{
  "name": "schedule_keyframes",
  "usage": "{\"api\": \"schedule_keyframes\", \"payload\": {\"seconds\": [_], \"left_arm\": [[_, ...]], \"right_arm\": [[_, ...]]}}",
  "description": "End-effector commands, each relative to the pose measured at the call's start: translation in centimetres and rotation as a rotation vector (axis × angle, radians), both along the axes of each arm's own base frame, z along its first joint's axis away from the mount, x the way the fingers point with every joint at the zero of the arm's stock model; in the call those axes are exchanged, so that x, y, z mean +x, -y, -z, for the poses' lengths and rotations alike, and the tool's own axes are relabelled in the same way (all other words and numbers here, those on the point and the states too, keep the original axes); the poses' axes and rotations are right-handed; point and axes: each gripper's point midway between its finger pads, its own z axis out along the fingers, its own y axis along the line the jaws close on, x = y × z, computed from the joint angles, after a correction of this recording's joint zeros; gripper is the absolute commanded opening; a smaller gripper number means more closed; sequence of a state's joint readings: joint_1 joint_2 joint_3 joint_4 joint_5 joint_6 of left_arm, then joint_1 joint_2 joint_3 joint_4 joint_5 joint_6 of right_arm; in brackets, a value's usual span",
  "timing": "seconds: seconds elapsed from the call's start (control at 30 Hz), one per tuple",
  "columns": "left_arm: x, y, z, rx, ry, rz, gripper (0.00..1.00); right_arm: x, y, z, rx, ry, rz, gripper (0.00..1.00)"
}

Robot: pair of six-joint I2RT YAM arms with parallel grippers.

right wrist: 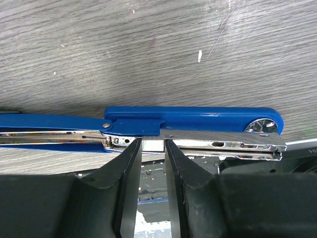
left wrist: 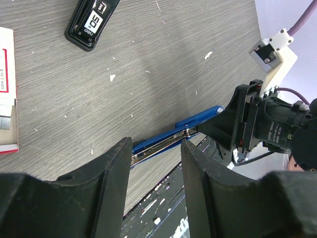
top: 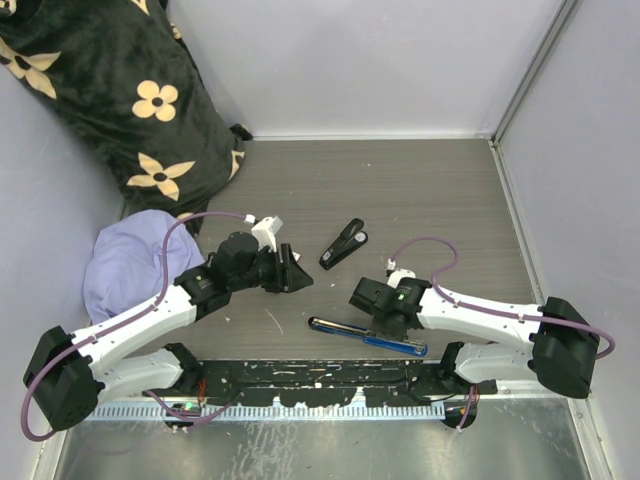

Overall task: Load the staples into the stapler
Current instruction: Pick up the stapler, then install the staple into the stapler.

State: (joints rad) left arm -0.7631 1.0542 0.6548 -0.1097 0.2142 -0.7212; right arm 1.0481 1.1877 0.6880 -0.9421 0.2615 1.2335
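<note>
A blue stapler [top: 345, 330] lies opened out flat near the table's front edge, its chrome magazine [right wrist: 233, 145] facing up. My right gripper [right wrist: 153, 145] is above it, fingertips closing on a short silver strip of staples [right wrist: 153, 145] that rests against the magazine beside the hinge. The staples box [left wrist: 6, 74], white with a red border, lies open at the left edge of the left wrist view. My left gripper [left wrist: 156, 144] hovers open to the left of the blue stapler [left wrist: 198, 121], nothing between its fingers. In the top view I place the left gripper [top: 295, 270] and the right gripper [top: 385, 322].
A black stapler [top: 343, 243] lies mid-table, also in the left wrist view as the black stapler [left wrist: 91, 20]. A black flowered cushion [top: 120, 90] and a lavender cloth [top: 125, 265] fill the left side. Walls enclose three sides; a black rail [top: 320, 378] runs along the front.
</note>
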Motion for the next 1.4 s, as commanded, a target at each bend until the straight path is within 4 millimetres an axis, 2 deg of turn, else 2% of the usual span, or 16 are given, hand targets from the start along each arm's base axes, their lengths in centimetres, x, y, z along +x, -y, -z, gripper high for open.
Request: {"api": "schedule_keyframes", "payload": {"seconds": [0.0, 0.17, 0.67, 1.37], "left_arm": [[0.3, 0.4, -1.0, -0.042, 0.022, 0.007, 0.46], [0.3, 0.4, -0.8, -0.043, 0.017, 0.008, 0.46], [0.2, 0.3, -0.7, -0.051, 0.011, 0.012, 0.46], [0.3, 0.4, -0.5, -0.057, -0.001, 0.014, 0.46]], "right_arm": [[0.4, -0.2, -0.3, 0.02, 0.036, 0.021, 0.31], [0.6, -0.2, -0.7, 0.016, 0.044, 0.02, 0.28], [1.2, -0.4, -2.4, 0.013, 0.071, 0.013, 0.27], [0.1, -0.7, -0.9, 0.01, 0.0, -0.025, 0.26]]}}
